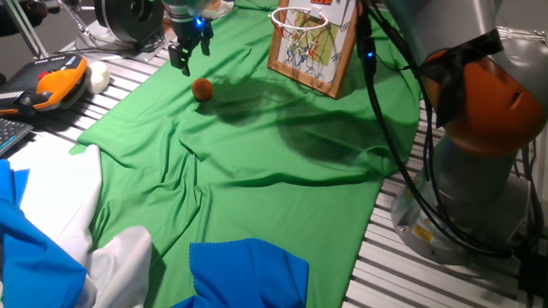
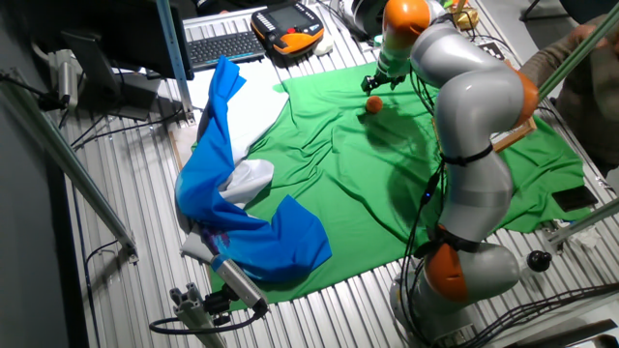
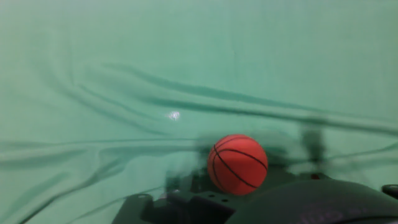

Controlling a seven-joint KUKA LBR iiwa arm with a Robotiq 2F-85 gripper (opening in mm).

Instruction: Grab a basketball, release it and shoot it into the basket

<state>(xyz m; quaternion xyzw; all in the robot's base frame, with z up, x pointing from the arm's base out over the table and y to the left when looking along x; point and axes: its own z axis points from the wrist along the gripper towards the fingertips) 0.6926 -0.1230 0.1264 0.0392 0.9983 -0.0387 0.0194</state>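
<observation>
The basketball (image 1: pixel 202 89) is a small orange ball with thin dark lines, lying on the wrinkled green cloth (image 1: pixel 257 162). It also shows in the other fixed view (image 2: pixel 373 104) and fills the lower middle of the hand view (image 3: pixel 237 163). My gripper (image 1: pixel 190 56) hangs just above and slightly left of the ball, open, with nothing between its fingers and not touching the ball. The basket (image 1: pixel 301 24), a white hoop with a red, white and blue net on a wooden-framed backboard, stands upright on the cloth to the ball's right.
An orange-and-black device (image 1: pixel 56 81) and a white ball (image 1: pixel 99 77) lie off the cloth at the left. Blue cloth (image 1: pixel 248 269) and white cloth (image 1: pixel 51 214) bunch at the near edge. The arm's base (image 1: pixel 475 171) stands at the right, trailing black cables.
</observation>
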